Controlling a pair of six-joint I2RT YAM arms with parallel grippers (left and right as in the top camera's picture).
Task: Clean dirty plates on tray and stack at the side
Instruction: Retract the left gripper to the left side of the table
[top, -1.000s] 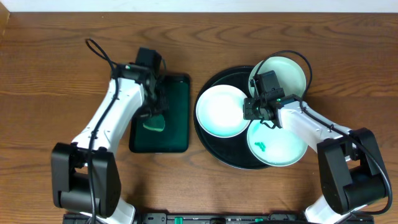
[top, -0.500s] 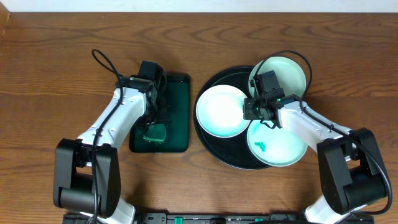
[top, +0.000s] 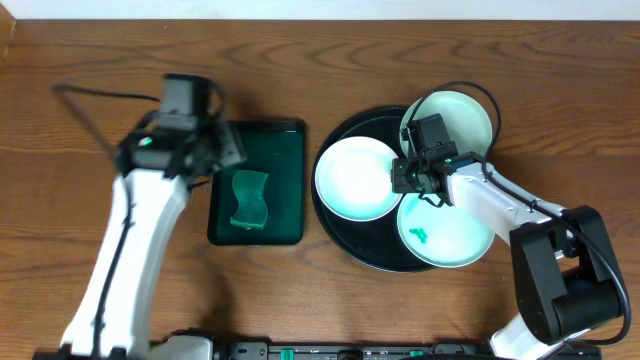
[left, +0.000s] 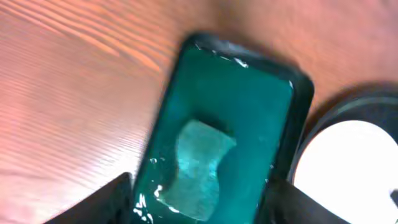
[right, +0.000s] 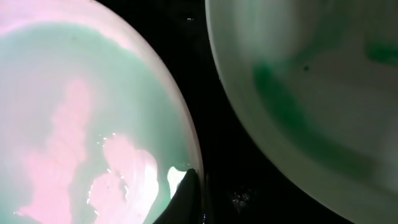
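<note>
Three white plates lie on the round black tray (top: 342, 236): a clean-looking one at the left (top: 352, 178), one at the back right (top: 455, 118), and a front one (top: 452, 236) with teal smears. My right gripper (top: 408, 178) is shut on the left plate's right rim. In the right wrist view one dark fingertip (right: 186, 198) lies over that plate's (right: 81, 124) edge, with the smeared back plate (right: 311, 81) across a strip of black tray (right: 217, 124). My left gripper (top: 222, 150) is open, blurred, above the green tray's left edge and holds nothing. Its fingers (left: 106, 202) are well above the sponge (left: 198, 163), off to its left.
The teal sponge (top: 247, 198) lies loose in the wet rectangular dark green tray (top: 282, 160), left of the black tray. Bare wooden table (top: 90, 60) spreads to the far left and along the front. Cables loop behind both arms.
The left gripper opened and let the sponge drop into the green tray, then rose and swung back to the left. The right gripper and the plates have not moved.
</note>
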